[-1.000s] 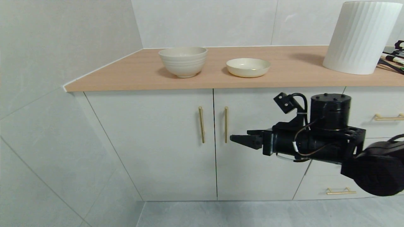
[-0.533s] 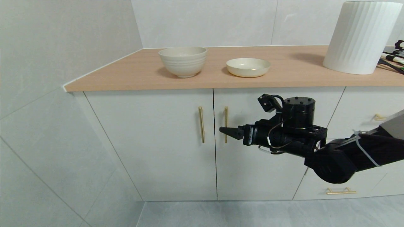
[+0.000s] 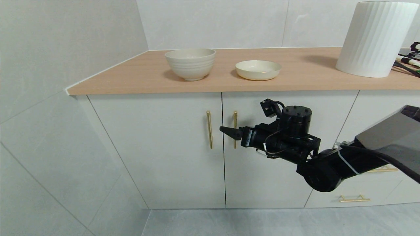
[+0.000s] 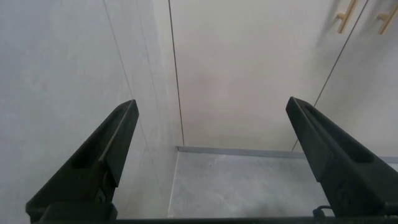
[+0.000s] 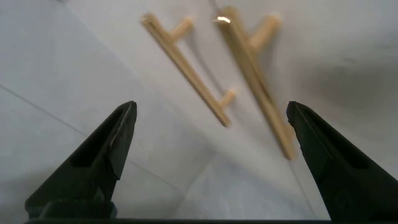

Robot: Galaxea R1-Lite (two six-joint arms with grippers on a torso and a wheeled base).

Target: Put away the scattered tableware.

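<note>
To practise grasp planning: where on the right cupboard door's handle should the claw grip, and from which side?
Grip the handle mid-length, between its posts, coming from the front: the bar stands vertical, off the door, so the open right claw should straddle it.

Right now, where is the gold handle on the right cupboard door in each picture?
Head view: the right door's handle stands just right of the door gap, with the right hand crossing in front of it.
Left wrist view: far off at the picture's corner, cut by the edge.
Right wrist view: the bigger, closer bar ahead of the open right hand.
Shared landmark: the left door's handle, right beside it.
</note>
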